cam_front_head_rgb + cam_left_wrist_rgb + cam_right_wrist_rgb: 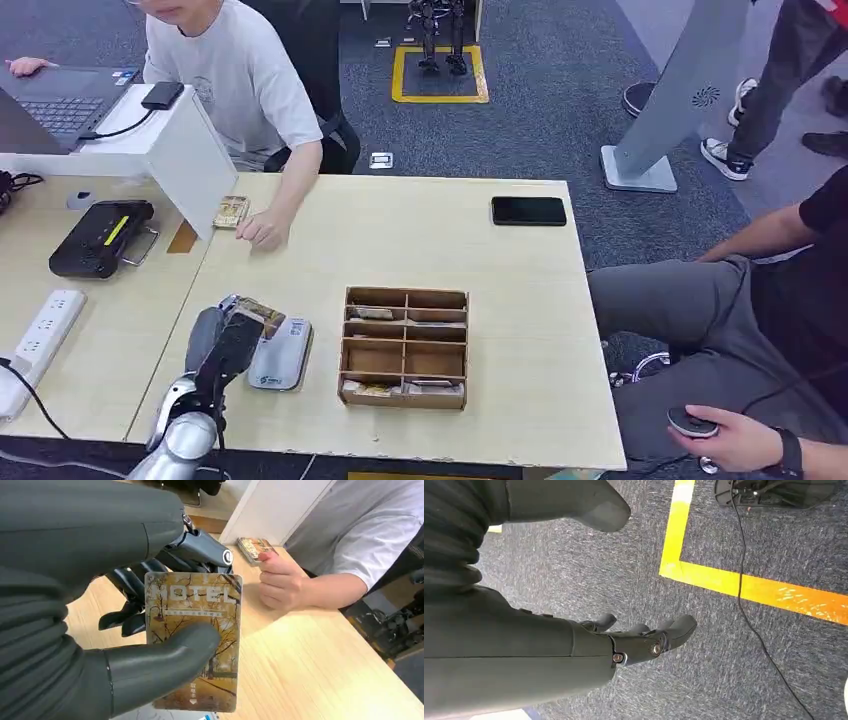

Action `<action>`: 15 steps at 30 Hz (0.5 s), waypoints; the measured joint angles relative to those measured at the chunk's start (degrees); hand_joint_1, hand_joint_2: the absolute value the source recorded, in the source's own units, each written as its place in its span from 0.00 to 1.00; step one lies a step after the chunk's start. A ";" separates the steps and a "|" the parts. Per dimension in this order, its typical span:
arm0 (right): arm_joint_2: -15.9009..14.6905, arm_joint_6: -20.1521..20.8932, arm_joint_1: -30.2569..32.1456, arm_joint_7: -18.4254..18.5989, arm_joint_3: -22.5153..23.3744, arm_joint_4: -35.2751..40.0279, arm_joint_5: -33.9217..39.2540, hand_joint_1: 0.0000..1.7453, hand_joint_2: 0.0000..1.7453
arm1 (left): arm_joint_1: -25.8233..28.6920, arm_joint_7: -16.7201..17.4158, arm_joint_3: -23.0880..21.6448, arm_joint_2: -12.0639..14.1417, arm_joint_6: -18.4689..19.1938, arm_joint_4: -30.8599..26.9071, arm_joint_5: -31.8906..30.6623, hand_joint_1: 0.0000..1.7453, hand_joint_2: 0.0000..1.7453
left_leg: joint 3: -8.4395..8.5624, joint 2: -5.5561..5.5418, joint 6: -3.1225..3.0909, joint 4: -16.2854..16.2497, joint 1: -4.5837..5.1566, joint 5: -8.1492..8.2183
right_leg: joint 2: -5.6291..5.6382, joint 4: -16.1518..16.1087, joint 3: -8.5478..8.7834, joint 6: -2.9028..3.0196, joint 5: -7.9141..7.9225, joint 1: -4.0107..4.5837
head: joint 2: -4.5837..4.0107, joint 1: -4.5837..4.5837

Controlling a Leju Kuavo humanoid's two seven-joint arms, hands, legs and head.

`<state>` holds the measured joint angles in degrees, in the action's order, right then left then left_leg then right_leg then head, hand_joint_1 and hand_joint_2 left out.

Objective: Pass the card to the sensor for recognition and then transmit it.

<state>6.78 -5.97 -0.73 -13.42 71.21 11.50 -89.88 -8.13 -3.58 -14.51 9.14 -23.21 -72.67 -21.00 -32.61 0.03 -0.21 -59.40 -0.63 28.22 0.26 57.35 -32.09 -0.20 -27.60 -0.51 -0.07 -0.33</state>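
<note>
The left hand (232,340) pinches a hotel card (192,640) just above the grey sensor (281,355) — the right hand (639,640) hangs empty over carpet, fingers loosely apart

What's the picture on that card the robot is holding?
The card shows golden-brown autumn trees under the word HOTEL, clearest in the left wrist view.

table (500,260): light wood
on it: divided wooden box (405,347), grey sensor (281,353), black phone (528,211), card stack (231,212)
</note>
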 joint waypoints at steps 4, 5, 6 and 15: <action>-0.37 -0.55 -0.02 0.00 0.00 -0.57 0.02 0.00 1.00 | 0.07 0.00 0.00 0.00 0.02 0.68 -0.07 1.00 1.00 | 0.00 0.00 0.00 0.00 0.00 0.00 | 0.00 0.00 0.00 0.00 0.00 0.00 | 0.00 0.00; -0.46 -0.72 -0.02 0.00 0.00 -0.72 0.04 0.00 1.00 | 0.13 0.00 0.00 0.00 0.04 0.81 -0.07 1.00 1.00 | 0.00 0.00 0.00 0.00 0.00 0.00 | 0.00 0.00 0.00 0.00 0.00 0.00 | 0.00 0.00; -0.55 -0.98 -0.02 0.02 0.00 -0.85 0.13 0.00 1.00 | 0.25 0.00 0.00 0.00 0.09 0.92 -0.04 1.00 1.00 | 0.00 0.00 0.00 0.00 0.00 0.00 | 0.00 0.00 0.00 0.00 0.00 0.00 | 0.00 0.00; -1.29 -2.67 -0.15 -0.26 0.00 -2.78 0.52 0.00 1.00 | 2.17 0.07 -0.90 -0.24 2.06 0.92 1.23 1.00 1.00 | -0.01 0.00 0.00 0.00 0.00 0.00 | 0.00 0.00 -0.02 0.00 0.00 0.00 | 0.00 0.00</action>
<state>5.49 -8.63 -0.88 -13.68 71.21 8.72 -89.35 -5.97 -3.52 -15.41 8.90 -21.16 -71.76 -19.78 -32.63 0.03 -0.21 -59.40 -0.63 28.22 0.26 57.35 -32.11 -0.20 -27.60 -0.50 -0.07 -0.33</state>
